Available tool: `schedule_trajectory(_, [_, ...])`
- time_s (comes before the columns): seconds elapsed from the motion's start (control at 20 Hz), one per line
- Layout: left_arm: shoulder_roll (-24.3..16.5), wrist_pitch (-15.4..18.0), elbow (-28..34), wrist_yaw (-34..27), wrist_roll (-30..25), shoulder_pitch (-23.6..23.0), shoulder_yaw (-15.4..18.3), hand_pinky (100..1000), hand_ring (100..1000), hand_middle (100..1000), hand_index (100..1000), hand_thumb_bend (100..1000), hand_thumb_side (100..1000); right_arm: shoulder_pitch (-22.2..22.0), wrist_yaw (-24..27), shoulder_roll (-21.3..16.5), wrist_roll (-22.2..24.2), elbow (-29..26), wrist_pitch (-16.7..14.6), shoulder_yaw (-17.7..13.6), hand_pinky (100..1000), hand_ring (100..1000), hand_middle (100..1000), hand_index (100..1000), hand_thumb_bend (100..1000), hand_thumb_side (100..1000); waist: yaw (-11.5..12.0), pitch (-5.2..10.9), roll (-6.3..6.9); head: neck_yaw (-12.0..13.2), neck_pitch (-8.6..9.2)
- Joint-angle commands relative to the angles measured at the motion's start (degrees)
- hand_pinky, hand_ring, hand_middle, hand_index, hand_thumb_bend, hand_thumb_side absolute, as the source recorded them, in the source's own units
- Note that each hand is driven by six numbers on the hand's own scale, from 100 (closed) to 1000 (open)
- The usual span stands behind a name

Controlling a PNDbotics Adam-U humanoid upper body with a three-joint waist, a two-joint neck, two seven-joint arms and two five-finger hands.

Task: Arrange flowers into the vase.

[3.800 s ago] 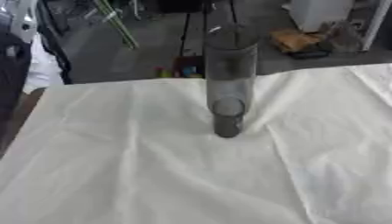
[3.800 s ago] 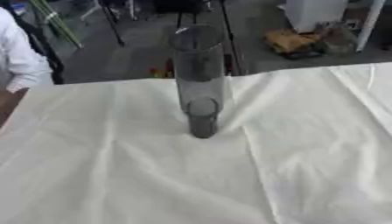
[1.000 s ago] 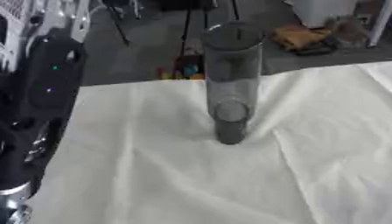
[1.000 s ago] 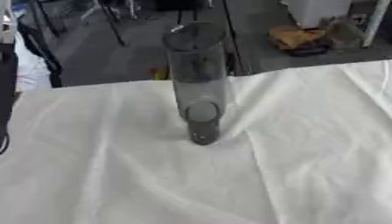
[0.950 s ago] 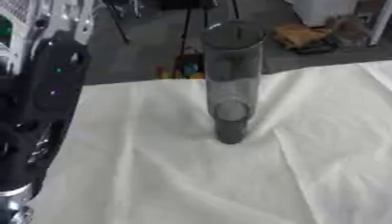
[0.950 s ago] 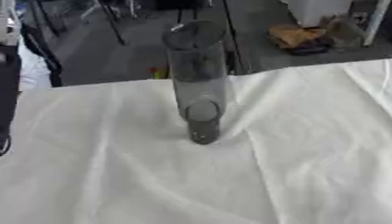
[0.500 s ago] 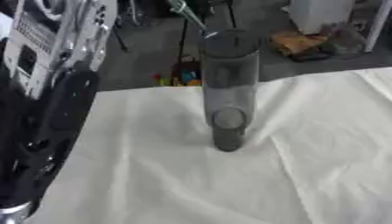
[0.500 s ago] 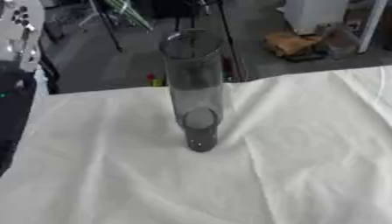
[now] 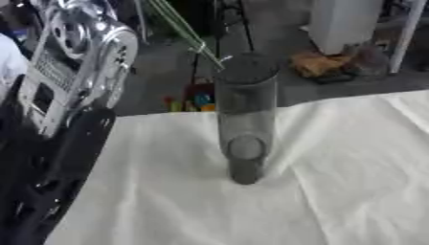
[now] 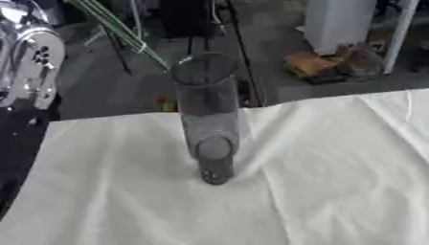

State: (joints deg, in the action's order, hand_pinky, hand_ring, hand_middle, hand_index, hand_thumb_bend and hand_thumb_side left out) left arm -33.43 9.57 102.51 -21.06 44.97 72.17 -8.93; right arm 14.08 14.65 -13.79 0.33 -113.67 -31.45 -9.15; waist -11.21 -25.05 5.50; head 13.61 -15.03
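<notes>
Far left: black and silver left arm (image 9: 67,95) raised high across the frame, forearm filling the left edge, presumably lifted so the stems come at the vase from above. Left hand partly in view at the top left, clamped on the stems. Just right of it, thin pale-green flower stems (image 9: 184,31) slanting down from the top edge, lower ends poised at the left rim of the vase, not yet clearly inside; blooms not visible. Centre: tall smoky-grey clear glass cylinder vase (image 9: 244,115) standing upright on the cream cloth-covered table (image 9: 335,182), near the table's far edge, holding no flowers as far as can be seen. Placement mid-table likely keeps it within reach of either arm. Right: bare creased cloth, nothing on it; right hand absent from both views. Beyond the table, grey floor with clutter, irrelevant here. Next step, judged: lowering the stems straight into the wide mouth without knocking the tall vase over.
</notes>
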Motion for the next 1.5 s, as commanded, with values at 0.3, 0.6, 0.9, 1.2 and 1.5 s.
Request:
schedule_trajectory(0.3, [-0.48, 0.56, 0.60, 1.78, 0.56, 1.66, 0.61, 100, 100, 100, 100, 230, 606, 0.80, 0.66, -0.15, 0.74, -0.93, -0.21, -0.05, 847, 857, 583, 918, 100, 959, -0.89, 0.36, -0.23, 0.81, 1.37])
schedule_trajectory(0.6, [-0.52, 0.70, -0.07, 3.39, 0.82, 2.52, 0.58, 100, 100, 100, 100, 232, 604, 0.72, 0.69, -0.11, 1.08, -0.93, -0.32, 0.03, 847, 857, 581, 919, 100, 959, -1.27, 0.08, -0.29, 1.25, 1.76])
schedule_trajectory(0.9, [-0.84, 0.71, -0.76, 4.24, 1.51, 3.30, 0.84, 100, 100, 100, 100, 239, 589, 0.36, 0.80, -0.29, 1.43, -0.93, -0.13, 0.22, 847, 857, 579, 919, 100, 955, -1.05, 0.53, -0.22, 1.34, 1.81])
schedule_trajectory(1.2, [-0.92, 0.94, 3.11, 6.21, 2.16, 3.08, 0.82, 100, 100, 100, 100, 260, 569, 0.37, 0.77, -0.06, 1.83, -0.93, -0.15, 0.32, 847, 858, 577, 920, 100, 954, -1.35, 0.10, -0.29, 1.74, 1.79])
schedule_trajectory(1.5, [-0.59, -0.03, 4.00, 8.24, 4.59, 2.94, 0.58, 100, 100, 100, 100, 261, 572, 0.69, 1.15, 0.21, 2.22, -0.93, 0.12, 0.41, 848, 859, 575, 920, 100, 944, -1.80, -0.62, -0.07, 1.77, 1.87])
